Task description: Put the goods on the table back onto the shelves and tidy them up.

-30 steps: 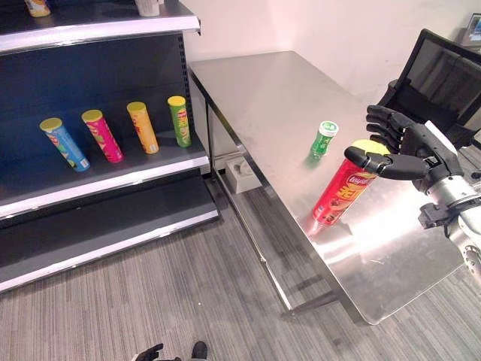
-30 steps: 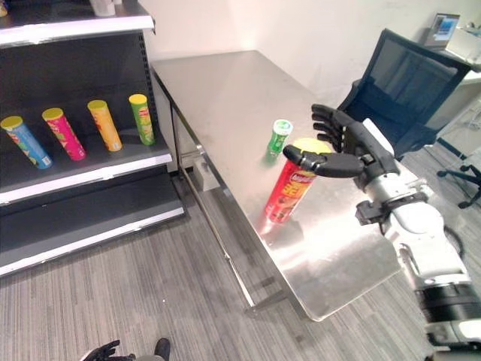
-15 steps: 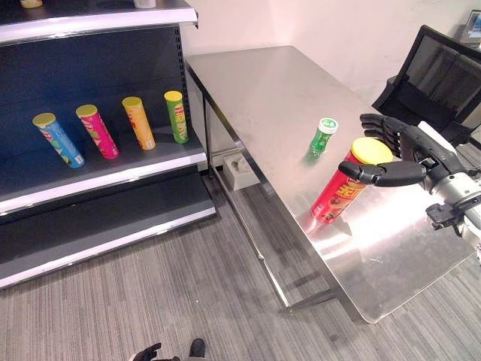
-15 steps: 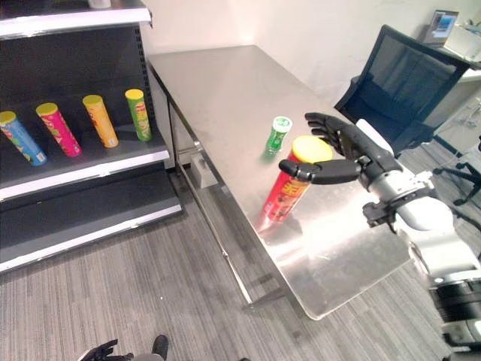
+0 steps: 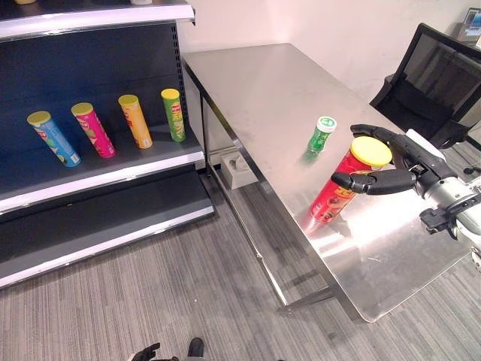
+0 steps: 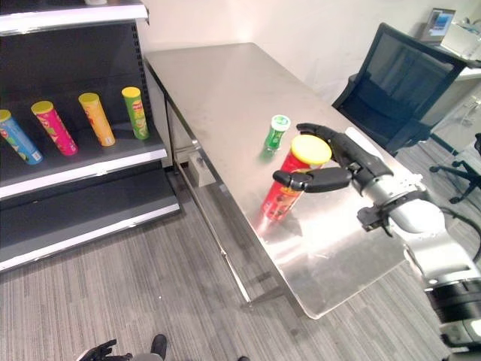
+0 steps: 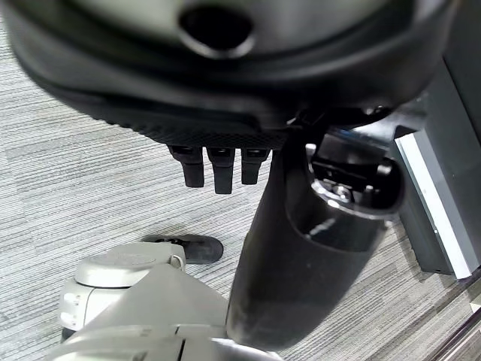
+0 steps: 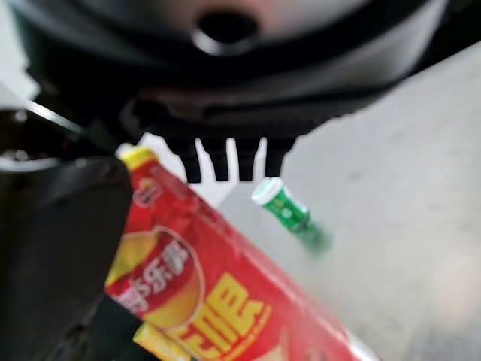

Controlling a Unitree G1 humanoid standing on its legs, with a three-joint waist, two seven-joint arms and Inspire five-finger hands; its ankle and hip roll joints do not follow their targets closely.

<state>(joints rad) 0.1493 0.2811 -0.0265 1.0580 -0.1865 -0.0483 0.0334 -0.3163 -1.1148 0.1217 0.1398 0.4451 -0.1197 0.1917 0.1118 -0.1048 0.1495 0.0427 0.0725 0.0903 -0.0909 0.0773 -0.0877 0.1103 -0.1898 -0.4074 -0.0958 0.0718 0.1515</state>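
A tall red chip can (image 5: pixel 335 194) with a yellow lid stands tilted on the steel table (image 5: pixel 263 83) near its left edge. My right hand (image 5: pixel 412 159) reaches round its upper part. The thumb (image 5: pixel 370 181) lies across the can's front and the straight fingers (image 6: pixel 325 132) pass behind the lid, not closed on it. In the right wrist view the red can (image 8: pixel 210 293) sits close against the palm. A small green can (image 5: pixel 322 135) stands just beyond it on the table. My left hand (image 5: pixel 147 352) hangs low over the carpet, fingers relaxed.
The dark shelf (image 5: pixel 113 169) at the left holds a blue can (image 5: pixel 51 139), a pink can (image 5: pixel 92 130), an orange can (image 5: pixel 134 120) and a green can (image 5: pixel 174 115) in a row. A black office chair (image 5: pixel 440 75) stands behind the table. A white box (image 5: pixel 237 169) lies under the table.
My right hand has dropped lower around the red can, the thumb sliding down its front. The camera has shifted slightly.
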